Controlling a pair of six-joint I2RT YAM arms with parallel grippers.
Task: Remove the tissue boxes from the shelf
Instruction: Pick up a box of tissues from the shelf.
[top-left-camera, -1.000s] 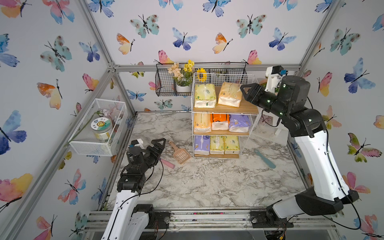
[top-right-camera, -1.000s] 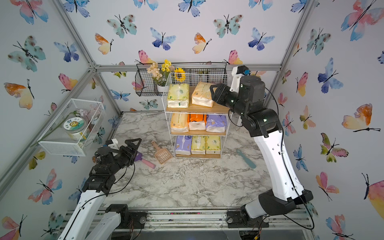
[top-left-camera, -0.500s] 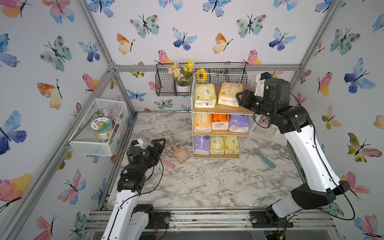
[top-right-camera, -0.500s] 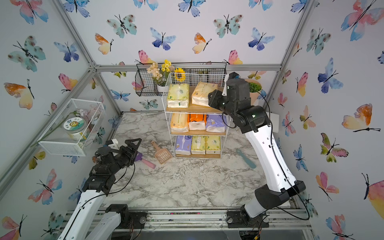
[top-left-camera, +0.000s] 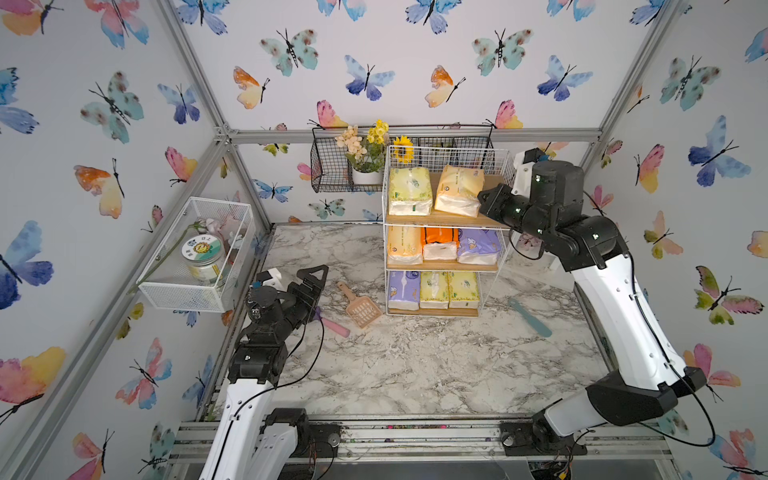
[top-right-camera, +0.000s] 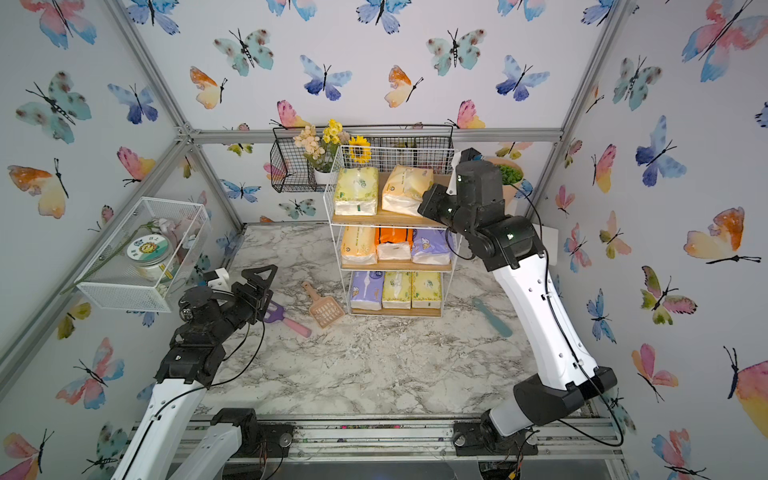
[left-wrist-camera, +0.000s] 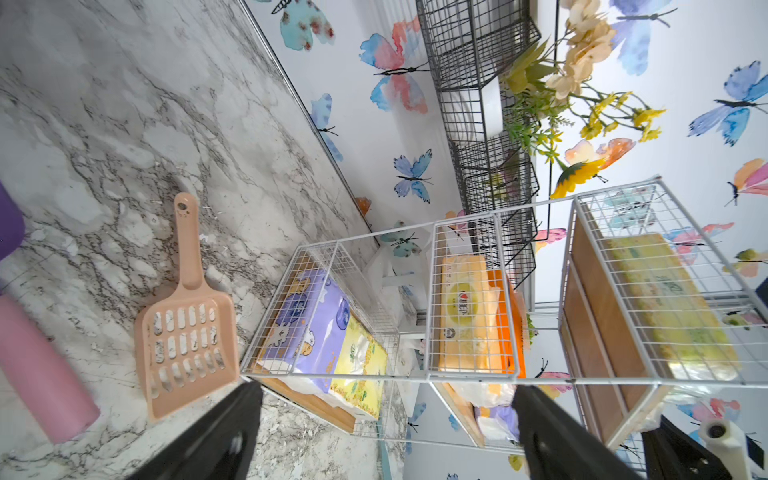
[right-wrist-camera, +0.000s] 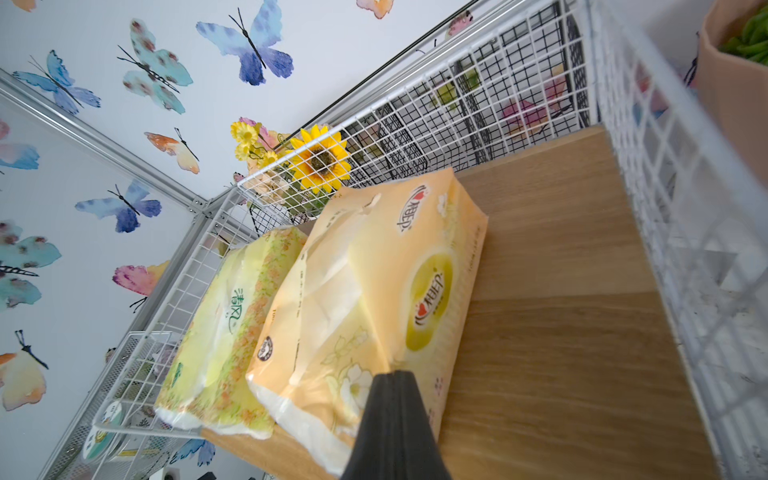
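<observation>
The shelf (top-left-camera: 385, 249) stands at the back of the marble table with tissue boxes on all three tiers. On its top tier lie a yellow-green pack (top-left-camera: 409, 191) and a peach pack (top-left-camera: 457, 191), the latter tilted. My right gripper (top-left-camera: 482, 199) is shut, its black fingers pressed together at the peach pack's (right-wrist-camera: 374, 291) near right corner. In the right wrist view the right gripper (right-wrist-camera: 395, 376) lies over the wrapper, and whether film is pinched cannot be seen. My left gripper (top-left-camera: 309, 286) hangs open at the table's left, empty, seen in the left wrist view as the left gripper (left-wrist-camera: 386, 388).
A peach slotted scoop (top-left-camera: 359, 305) and a pink-handled brush (top-left-camera: 334, 326) lie left of the shelf, a teal spatula (top-left-camera: 530, 318) to its right. A black wire basket (top-left-camera: 332, 174) with flowers hangs behind. A white mesh basket (top-left-camera: 195, 257) holds a jar.
My right arm sank a little at the shelf's top tier and its jaws went from open to shut at the peach pack's corner. The left arm has risen a little.
</observation>
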